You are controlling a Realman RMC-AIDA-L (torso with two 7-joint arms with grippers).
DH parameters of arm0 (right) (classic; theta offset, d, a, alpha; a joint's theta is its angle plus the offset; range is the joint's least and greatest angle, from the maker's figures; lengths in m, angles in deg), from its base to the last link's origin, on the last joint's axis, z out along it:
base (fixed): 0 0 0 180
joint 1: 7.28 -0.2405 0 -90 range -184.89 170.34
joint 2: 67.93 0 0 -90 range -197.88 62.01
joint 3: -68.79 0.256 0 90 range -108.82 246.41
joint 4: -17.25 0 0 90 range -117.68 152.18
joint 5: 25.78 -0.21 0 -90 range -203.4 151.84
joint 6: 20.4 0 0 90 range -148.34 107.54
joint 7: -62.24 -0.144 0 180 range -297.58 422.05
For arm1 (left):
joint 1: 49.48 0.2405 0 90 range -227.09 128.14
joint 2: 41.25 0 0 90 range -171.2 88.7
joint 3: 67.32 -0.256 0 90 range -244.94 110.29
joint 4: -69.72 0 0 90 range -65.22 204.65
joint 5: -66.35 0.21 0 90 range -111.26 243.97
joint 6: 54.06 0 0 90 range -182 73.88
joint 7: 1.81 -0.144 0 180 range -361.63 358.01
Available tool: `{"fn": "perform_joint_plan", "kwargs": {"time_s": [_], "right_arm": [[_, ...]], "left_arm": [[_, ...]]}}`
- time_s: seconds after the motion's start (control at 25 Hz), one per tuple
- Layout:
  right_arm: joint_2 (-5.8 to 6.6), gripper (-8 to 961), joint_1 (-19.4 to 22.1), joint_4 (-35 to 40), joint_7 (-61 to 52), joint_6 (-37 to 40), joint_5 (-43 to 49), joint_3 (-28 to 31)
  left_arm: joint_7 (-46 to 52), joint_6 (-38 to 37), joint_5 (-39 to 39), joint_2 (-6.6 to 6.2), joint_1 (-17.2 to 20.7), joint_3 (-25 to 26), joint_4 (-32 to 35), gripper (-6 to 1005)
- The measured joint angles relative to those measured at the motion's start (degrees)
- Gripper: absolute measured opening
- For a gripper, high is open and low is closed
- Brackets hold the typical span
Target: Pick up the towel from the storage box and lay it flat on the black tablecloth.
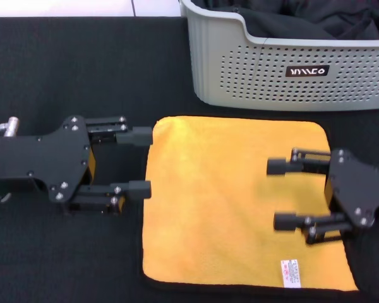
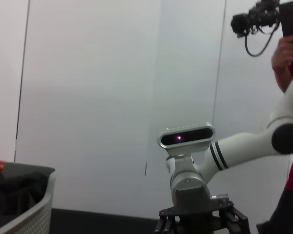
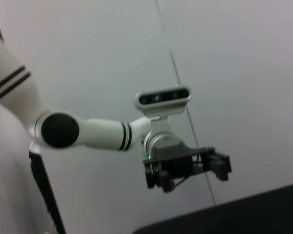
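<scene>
Because the towel (image 1: pixel 240 202) lies spread flat on the black tablecloth (image 1: pixel 63 69), it looks soft, light and limp; grip it at an edge or corner. The left gripper (image 1: pixel 141 162) and right gripper (image 1: pixel 277 194) stand wide open, holding nothing. Beyond sits the storage box (image 1: pixel 290 69).

Towel (image 1: pixel 240 202) spread flat on the black tablecloth (image 1: pixel 63 76), near the front edge. Storage box (image 1: pixel 290 69) behind the towel, toward the right, standing on the same tablecloth, dark fabric (image 1: pixel 316 19) inside it. Left gripper (image 1: pixel 139 162) at the towel's left edge, fingers spread wide. Right gripper (image 1: pixel 281 194) over the towel's right part, fingers likewise apart, facing the left one.
</scene>
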Motion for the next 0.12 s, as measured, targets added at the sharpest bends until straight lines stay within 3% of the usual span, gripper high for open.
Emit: {"fn": "perform_joint_plan", "kwargs": {"time_s": [0.12], "right_arm": [[-0.21,797,-0.1,-2.4,4.8,0.1,1.8,0.1]], "left_arm": [[-2.5,0.0,0.8,0.00,-0.6,0.1,-0.9,712]]}}
